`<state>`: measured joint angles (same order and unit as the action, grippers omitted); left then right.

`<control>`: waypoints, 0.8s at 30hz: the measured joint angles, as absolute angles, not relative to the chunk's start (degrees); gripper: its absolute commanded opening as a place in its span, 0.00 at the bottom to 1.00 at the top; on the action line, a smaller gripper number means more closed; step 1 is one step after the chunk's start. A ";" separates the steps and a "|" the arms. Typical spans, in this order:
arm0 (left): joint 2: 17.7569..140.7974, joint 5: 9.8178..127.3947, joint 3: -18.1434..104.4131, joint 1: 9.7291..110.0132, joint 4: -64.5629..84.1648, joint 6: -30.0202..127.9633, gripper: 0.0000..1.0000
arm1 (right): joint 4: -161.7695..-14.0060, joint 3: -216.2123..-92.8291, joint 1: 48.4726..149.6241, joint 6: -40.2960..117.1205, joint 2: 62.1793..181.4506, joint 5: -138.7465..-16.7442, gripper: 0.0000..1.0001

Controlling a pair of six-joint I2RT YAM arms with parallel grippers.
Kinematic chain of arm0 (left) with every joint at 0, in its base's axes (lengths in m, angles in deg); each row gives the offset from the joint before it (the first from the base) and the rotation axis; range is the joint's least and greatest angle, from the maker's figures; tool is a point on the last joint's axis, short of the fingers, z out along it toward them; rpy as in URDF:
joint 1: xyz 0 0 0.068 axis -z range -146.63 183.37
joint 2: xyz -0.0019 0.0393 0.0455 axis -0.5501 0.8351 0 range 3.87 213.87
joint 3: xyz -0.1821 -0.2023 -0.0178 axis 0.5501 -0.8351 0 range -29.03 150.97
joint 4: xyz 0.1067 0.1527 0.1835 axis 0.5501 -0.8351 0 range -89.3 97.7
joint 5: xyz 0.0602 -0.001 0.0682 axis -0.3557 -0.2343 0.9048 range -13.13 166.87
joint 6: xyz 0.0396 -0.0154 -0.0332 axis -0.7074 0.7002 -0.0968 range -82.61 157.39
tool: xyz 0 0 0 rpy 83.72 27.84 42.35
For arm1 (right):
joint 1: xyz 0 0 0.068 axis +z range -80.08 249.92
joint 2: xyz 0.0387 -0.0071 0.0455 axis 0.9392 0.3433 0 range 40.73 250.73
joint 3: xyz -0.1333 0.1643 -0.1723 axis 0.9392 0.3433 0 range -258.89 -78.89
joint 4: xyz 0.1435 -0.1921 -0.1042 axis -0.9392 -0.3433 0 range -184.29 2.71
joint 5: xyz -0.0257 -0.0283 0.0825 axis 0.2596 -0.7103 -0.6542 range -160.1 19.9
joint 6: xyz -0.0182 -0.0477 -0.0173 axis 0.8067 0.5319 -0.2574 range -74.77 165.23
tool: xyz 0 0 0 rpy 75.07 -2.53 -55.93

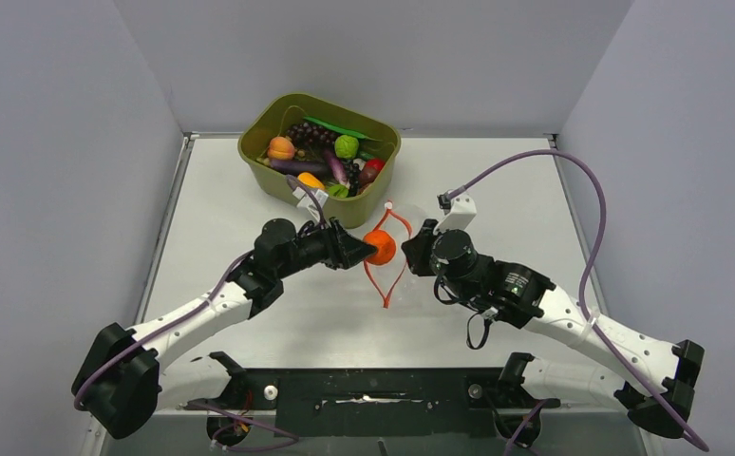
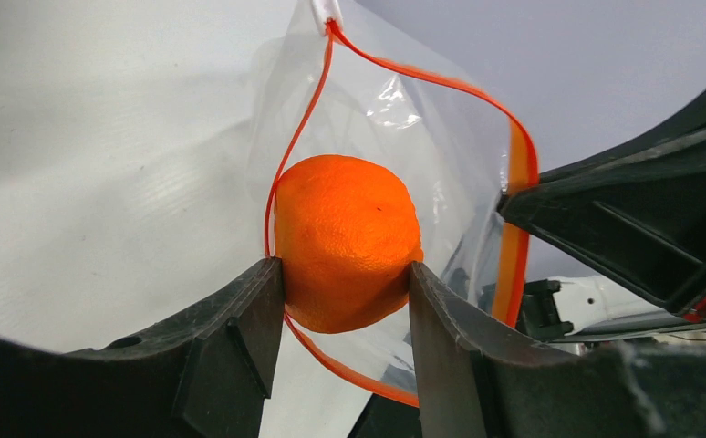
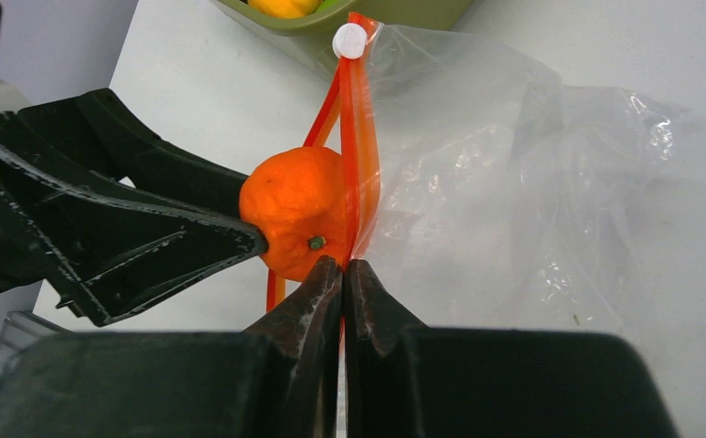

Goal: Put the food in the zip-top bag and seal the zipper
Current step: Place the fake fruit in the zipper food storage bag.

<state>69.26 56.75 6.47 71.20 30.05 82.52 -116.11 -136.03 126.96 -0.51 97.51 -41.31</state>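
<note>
My left gripper (image 1: 364,249) is shut on an orange round fruit (image 1: 380,247) and holds it at the open mouth of the clear zip-top bag (image 3: 513,182). In the left wrist view the fruit (image 2: 347,242) sits between both fingers, inside the loop of the red-orange zipper (image 2: 513,173). My right gripper (image 3: 342,269) is shut on the zipper strip (image 3: 358,137) on the far side of the mouth, holding it up and open. A white slider (image 3: 349,40) sits at the zipper's end. The rest of the food lies in the olive-green tub (image 1: 254,142).
The tub stands at the back of the table, just behind the bag, holding grapes, eggplants, a green fruit and beans. Grey walls close in the left, right and back. The two grippers face each other closely across the bag mouth (image 1: 375,283).
</note>
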 measured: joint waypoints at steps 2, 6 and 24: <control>70.17 57.71 7.02 71.63 28.30 81.34 0.19 | -115.50 -135.59 126.94 -0.18 97.51 -41.70 0.00; 71.31 58.91 8.22 72.40 25.94 80.20 0.21 | -113.82 -134.63 126.96 0.08 97.51 -42.51 0.00; 71.18 58.67 9.25 73.40 25.76 80.66 0.64 | -113.16 -133.19 126.94 -0.53 96.20 -43.36 0.00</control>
